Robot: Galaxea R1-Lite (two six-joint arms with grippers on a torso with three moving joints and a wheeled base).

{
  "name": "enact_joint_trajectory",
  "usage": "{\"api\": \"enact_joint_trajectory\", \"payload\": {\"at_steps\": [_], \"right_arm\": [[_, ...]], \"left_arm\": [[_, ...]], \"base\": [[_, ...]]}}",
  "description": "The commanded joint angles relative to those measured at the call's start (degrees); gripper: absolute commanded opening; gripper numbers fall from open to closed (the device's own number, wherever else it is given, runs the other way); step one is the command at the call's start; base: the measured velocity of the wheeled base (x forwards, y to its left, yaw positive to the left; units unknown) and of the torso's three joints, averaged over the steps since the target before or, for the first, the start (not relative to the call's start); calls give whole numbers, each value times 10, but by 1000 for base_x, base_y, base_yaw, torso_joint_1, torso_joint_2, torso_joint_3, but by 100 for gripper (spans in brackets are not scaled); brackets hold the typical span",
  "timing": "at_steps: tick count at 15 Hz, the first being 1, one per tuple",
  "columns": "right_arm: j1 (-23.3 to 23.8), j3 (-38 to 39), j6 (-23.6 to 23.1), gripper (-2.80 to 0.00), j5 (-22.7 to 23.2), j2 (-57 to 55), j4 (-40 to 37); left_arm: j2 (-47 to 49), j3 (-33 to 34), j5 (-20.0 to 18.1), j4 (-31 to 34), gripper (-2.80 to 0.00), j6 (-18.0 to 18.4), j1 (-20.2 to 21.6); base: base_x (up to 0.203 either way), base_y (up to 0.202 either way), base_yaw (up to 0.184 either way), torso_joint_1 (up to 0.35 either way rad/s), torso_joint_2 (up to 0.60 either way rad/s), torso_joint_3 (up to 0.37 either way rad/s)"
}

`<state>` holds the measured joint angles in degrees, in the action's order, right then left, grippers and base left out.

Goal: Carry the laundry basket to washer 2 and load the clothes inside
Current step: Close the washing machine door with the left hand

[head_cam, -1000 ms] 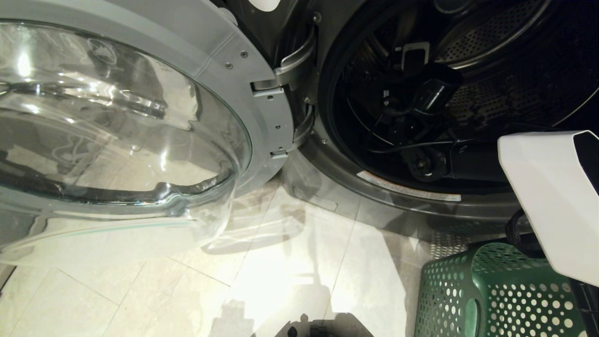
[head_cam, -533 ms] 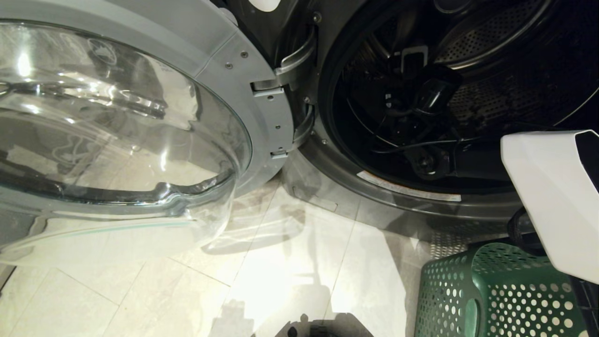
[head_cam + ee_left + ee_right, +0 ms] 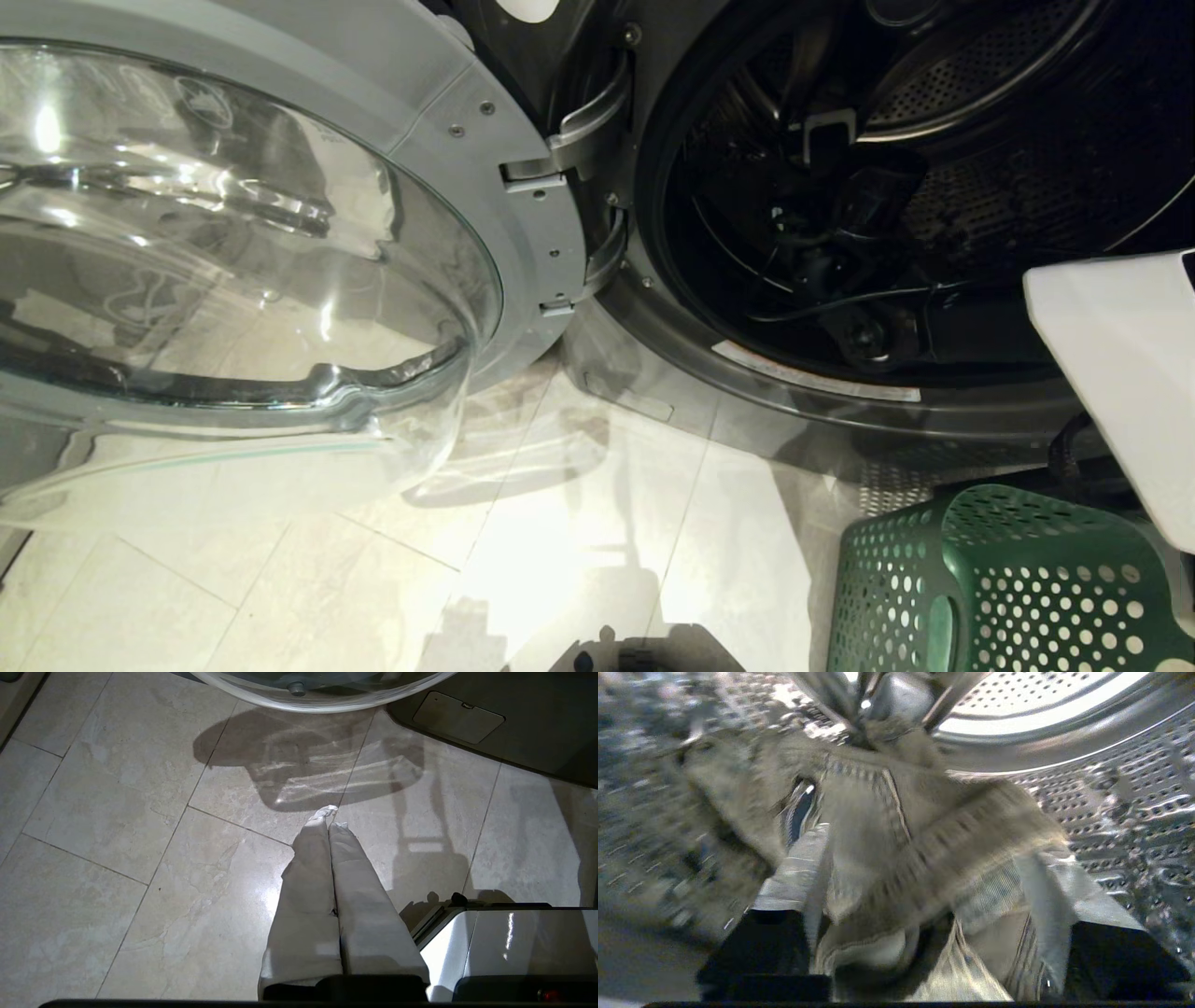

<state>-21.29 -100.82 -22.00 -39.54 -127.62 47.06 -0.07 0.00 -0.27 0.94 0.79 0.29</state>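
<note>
A robot's right arm (image 3: 1111,373) reaches through the open porthole of the dark grey washer (image 3: 653,355), whose glass door (image 3: 233,261) is swung wide to the robot's left above the pale tiled floor (image 3: 560,541). Inside the perforated steel drum (image 3: 1111,788), the right gripper (image 3: 924,905) has its fingers (image 3: 794,882) spread wide, with the clothes (image 3: 887,826), faded denim with stitched seams and hems, bunched between and in front of them; whether the fabric is hanging from the fingers or lying on the drum wall cannot be told from the blurred wrist view. The green laundry basket (image 3: 1008,588) stands on the floor just in front of the washer, below the white shell of the right arm, and its contents are hidden from the head camera. The left gripper (image 3: 329,826), fingers pressed together and holding nothing, hangs over the tiles near the lower edge of the door.
</note>
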Motion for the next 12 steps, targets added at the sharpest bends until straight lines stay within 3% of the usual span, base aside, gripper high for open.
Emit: {"api": "enact_joint_trajectory", "payload": {"at_steps": [1,7,12], "right_arm": [[-4,67,20,0,9,69,-8],[-12,196,47,0,16,167,-16],[-38,369,48,0,17,262,-17]], "left_arm": [[0,1,0,-1,-280,0,1],[0,1,0,0,-280,0,1],[0,1,0,0,-280,0,1]], "base": [[0,0,0,0,0,0],[0,0,0,0,0,0],[0,0,0,0,0,0]]}}
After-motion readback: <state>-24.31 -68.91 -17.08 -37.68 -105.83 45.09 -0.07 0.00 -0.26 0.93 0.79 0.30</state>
